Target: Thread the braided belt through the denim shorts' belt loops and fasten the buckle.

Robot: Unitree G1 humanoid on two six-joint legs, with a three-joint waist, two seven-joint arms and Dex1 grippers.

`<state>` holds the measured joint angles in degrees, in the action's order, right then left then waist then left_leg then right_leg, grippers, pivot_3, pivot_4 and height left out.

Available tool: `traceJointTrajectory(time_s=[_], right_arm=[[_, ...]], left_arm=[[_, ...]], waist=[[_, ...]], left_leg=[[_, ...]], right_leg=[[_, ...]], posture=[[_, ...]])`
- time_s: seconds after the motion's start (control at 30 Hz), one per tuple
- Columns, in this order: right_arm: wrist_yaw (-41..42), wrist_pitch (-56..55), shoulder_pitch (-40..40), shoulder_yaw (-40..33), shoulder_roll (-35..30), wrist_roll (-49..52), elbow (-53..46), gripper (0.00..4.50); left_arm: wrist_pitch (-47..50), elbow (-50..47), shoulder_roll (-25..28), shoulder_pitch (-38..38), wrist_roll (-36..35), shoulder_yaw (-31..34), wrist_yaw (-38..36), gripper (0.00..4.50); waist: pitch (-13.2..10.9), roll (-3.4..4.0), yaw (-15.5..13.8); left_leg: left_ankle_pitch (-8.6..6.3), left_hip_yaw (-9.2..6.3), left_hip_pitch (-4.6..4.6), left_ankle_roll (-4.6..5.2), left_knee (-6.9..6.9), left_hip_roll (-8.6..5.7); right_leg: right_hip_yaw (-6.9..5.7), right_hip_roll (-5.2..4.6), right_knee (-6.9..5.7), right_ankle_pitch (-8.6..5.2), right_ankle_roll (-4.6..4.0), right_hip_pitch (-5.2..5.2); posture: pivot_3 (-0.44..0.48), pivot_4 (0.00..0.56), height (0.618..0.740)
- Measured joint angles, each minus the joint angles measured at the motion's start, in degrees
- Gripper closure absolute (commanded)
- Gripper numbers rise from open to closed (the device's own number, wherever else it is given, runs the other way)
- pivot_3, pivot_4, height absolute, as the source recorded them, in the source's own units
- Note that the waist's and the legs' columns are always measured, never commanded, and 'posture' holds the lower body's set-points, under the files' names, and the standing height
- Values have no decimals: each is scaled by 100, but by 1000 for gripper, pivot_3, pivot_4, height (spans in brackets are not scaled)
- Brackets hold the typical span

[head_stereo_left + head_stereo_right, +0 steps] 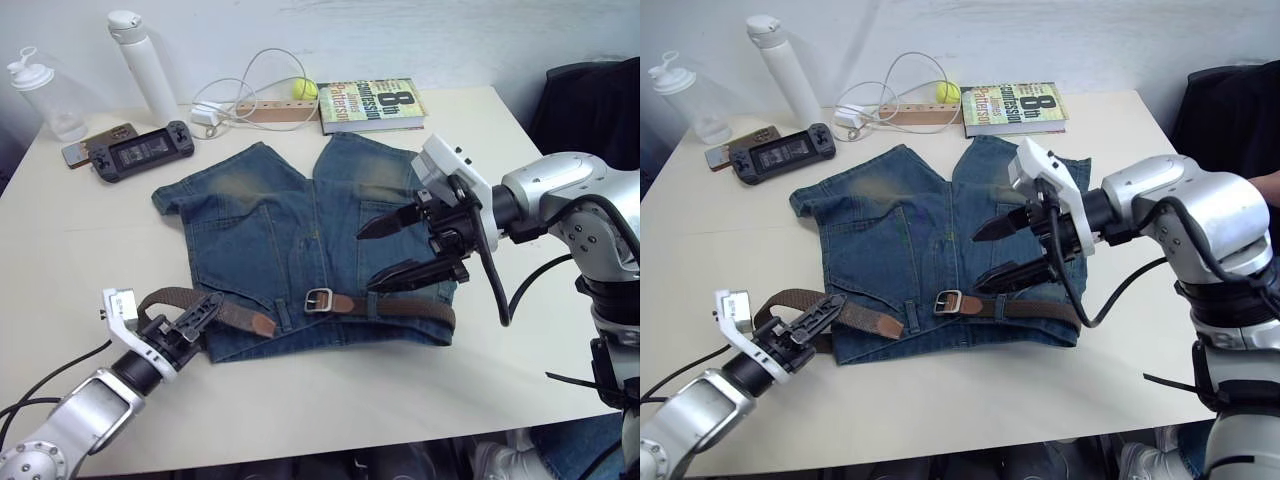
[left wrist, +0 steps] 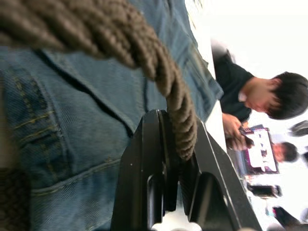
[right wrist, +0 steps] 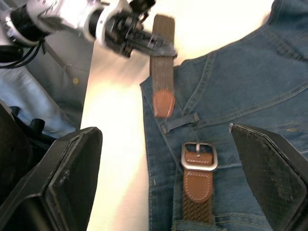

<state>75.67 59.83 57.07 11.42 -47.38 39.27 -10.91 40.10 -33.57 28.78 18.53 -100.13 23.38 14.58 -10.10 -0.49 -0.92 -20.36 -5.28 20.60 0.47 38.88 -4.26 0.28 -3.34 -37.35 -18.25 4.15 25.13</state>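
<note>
Belt [image 1: 400, 306], braided brown, pinched by left gripper [image 1: 196, 318]; right gripper [image 1: 405, 250] spread, empty.

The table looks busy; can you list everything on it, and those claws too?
denim shorts: one, blue, table centre
braided belt: one, brown, along waistband
buckle: one, silver, mid-waistband
book: one, green, far edge
ball: one, yellow, beside book
white cable: one, far edge
game console: one, dark, far left
bottles: two, white and clear, far left
left claw: shut on belt near tip
right claw: open above waistband
</note>
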Motion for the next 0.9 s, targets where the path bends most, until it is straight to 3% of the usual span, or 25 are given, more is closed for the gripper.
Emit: traceJointTrajectory(time_s=[0.3, 0.47, 0.63, 0.9], right_arm=[[-16, -107, 2, 172, 0, -212, 135, 8], [-78, -125, 2, 174, 0, -287, 143, 8], [-153, -120, 2, 174, 7, -353, 195, 8], [-261, -13, 2, 173, 8, -359, 127, 8]], left_arm=[[-627, 6, -821, 59, 1289, -432, -163, 4500], [-841, 25, -1398, -103, 2036, -1014, -207, 4500], [-859, 28, -1528, -317, 2676, -1391, -342, 4500], [-846, 212, -1785, -596, 2955, -1653, -371, 4500]], waist=[[-2, -3, -57], [-3, -6, -61], [-4, -6, -53], [-5, -8, -64]], left_leg=[[0, 0, 2, 0, 4, 0], [0, -1, 3, 1, 4, 0], [0, 0, 3, 0, 5, 0], [0, -1, 4, 0, 6, 0]], right_leg=[[-1, 0, 2, 1, 2, -2], [-4, 0, 3, 2, 4, -2], [-3, 1, 2, 3, 4, -2], [-5, 0, 1, 3, 5, -2]], posture=[[0, 150, 734], [0, 150, 734], [0, 150, 734], [0, 150, 734]])
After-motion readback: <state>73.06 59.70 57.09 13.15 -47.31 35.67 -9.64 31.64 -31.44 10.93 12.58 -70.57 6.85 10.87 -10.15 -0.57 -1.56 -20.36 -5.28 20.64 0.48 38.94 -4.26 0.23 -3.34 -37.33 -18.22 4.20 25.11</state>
